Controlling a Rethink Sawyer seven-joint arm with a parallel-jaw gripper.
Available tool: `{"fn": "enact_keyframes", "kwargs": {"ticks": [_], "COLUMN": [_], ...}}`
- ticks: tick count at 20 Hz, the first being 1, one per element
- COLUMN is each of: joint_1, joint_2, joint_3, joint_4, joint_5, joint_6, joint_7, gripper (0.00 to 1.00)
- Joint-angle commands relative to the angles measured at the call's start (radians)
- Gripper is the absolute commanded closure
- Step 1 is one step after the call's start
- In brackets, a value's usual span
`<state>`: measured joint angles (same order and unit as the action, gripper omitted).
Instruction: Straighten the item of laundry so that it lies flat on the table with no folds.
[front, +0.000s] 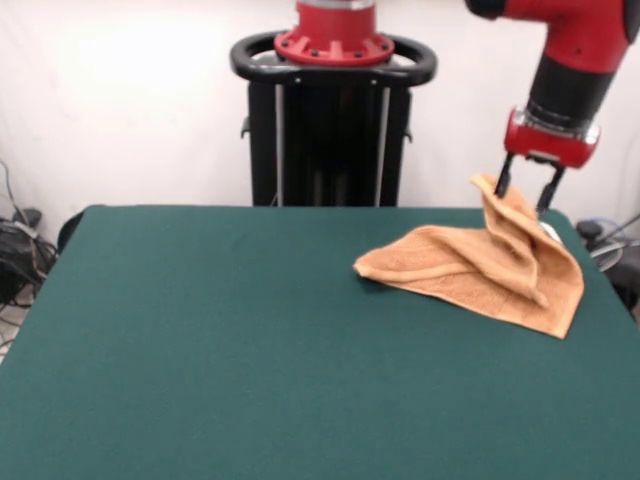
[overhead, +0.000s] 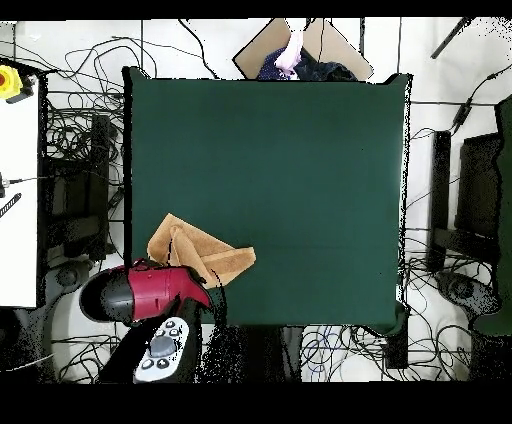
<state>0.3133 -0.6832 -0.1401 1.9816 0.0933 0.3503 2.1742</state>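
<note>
The orange-tan towel (front: 480, 268) lies crumpled at the far right of the dark green table (front: 200, 340). One part is pulled up into a peak and the rest drapes in folds towards the table's middle. My gripper (front: 525, 192) stands over that peak, with its fingers on either side of the raised cloth, open and not holding it. In the overhead view the towel (overhead: 200, 252) sits near the table's (overhead: 300, 170) bottom left corner. The red arm (overhead: 140, 293) covers its lower edge and hides the gripper there.
The robot's black pedestal (front: 333, 120) stands behind the table's far edge. The towel is close to the table's right edge in the front view. A cardboard box with cloths in it shows at the overhead view's top edge. Cables lie on the floor around the table.
</note>
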Motion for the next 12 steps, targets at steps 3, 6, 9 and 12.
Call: {"fn": "enact_keyframes", "kwargs": {"ticks": [3,6,9,12], "joint_1": [-0.045,-0.019,-0.029,-0.042], "joint_2": [0.170,0.195,0.210,0.223], "joint_3": [0.031,-0.003,-0.001,0.006], "joint_4": [-0.087,-0.121,-0.135,-0.143], "joint_5": [-0.020,0.002,0.010,0.004], "joint_6": [-0.172,-0.175,-0.184,-0.197], "joint_7": [0.117,0.131,0.124,0.114], "gripper": [0.00,0.00,0.00,0.00]}}
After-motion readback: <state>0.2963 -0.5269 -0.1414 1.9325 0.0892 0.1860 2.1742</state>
